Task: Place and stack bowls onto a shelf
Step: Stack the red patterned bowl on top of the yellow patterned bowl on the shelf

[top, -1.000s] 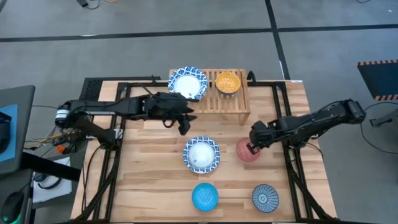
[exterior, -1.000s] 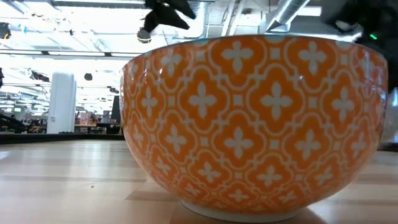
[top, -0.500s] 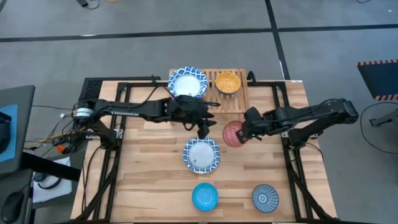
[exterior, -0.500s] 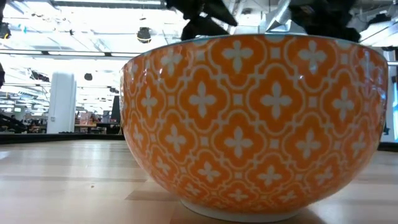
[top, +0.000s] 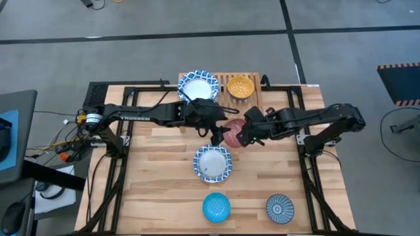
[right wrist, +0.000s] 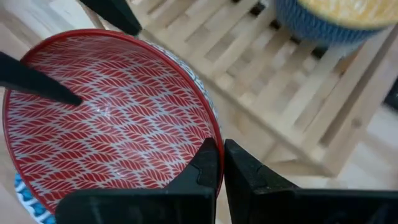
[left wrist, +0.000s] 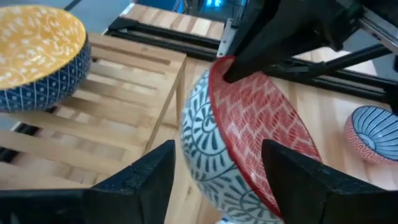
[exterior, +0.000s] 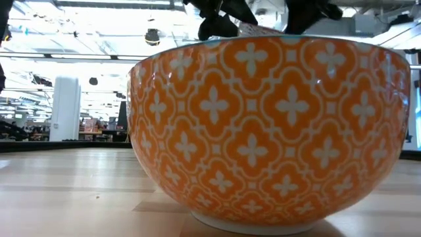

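Note:
A red bowl point(top: 233, 133) with a blue-and-white patterned outside is held tilted in the air in front of the light-wood slatted shelf point(top: 252, 105). My right gripper point(top: 245, 134) is shut on it. My left gripper point(top: 220, 136) is open. In the right wrist view, one of its fingers point(right wrist: 37, 81) stands over the bowl's inside and the other outside the rim. The bowl lies between them in the left wrist view point(left wrist: 249, 143). A yellow bowl point(top: 240, 86) and a white blue-rimmed bowl point(top: 198, 87) sit on the shelf. My right gripper pinches the red bowl's rim point(right wrist: 214, 142), one finger inside the bowl and one outside. It comes from the table's right side. The bowl is lifted clear of the table and tipped, its opening turned toward the right arm. Of my left gripper, I cannot tell whether its fingers touch the bowl.
On the table nearer the front stand a white blue-rimmed bowl point(top: 212, 162), a bright blue bowl point(top: 216, 206) and a dark-blue radial bowl point(top: 280, 208). An orange patterned bowl point(exterior: 270, 131) fills the low view. A black frame point(top: 295, 98) runs along the table's sides.
My right gripper has lifted the red bowl off the table, carried it toward the left and far edges up to the shelf, and tipped it. My left gripper has gone toward the table's right edge until its fingers stand about the bowl.

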`<act>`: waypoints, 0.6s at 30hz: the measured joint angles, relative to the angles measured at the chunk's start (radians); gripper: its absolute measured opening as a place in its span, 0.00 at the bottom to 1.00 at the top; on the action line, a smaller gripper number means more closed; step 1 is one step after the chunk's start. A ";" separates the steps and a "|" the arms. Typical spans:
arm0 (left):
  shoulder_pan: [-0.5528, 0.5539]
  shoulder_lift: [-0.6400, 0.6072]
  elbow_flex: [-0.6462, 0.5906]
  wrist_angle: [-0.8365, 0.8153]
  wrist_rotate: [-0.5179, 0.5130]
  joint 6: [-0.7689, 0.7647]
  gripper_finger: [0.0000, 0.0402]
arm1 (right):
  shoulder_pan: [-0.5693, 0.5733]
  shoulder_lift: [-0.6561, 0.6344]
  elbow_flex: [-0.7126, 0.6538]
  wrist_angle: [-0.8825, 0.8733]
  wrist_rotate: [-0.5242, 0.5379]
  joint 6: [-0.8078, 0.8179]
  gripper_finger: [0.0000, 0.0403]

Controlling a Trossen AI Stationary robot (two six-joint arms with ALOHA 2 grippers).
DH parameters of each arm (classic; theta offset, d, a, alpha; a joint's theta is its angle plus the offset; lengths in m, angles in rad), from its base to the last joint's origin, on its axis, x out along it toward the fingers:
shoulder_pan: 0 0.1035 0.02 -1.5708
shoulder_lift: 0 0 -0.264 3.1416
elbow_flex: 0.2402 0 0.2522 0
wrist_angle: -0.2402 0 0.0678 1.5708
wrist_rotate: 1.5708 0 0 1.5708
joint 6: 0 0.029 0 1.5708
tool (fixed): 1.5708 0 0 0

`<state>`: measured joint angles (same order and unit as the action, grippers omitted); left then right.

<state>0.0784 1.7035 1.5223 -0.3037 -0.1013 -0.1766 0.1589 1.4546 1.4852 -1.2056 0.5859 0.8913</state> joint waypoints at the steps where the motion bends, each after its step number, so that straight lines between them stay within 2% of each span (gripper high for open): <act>1: 0.000 0.000 0.001 0.004 -0.001 0.002 0.54 | 0.002 0.007 0.020 -0.005 0.010 -0.014 0.08; 5: -0.001 -0.002 0.002 0.003 -0.025 0.001 0.45 | 0.002 0.010 0.067 -0.013 0.040 -0.074 0.08; 14: 0.004 -0.003 0.002 0.022 -0.148 -0.004 0.07 | 0.001 0.010 0.073 0.007 0.083 -0.071 0.08; 18: 0.009 -0.003 0.000 0.020 -0.157 0.000 0.02 | 0.005 0.008 0.074 0.043 0.085 -0.081 0.08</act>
<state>0.0877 1.7008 1.5219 -0.2840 -0.2585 -0.1761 0.1644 1.4627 1.5593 -1.1630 0.6708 0.8102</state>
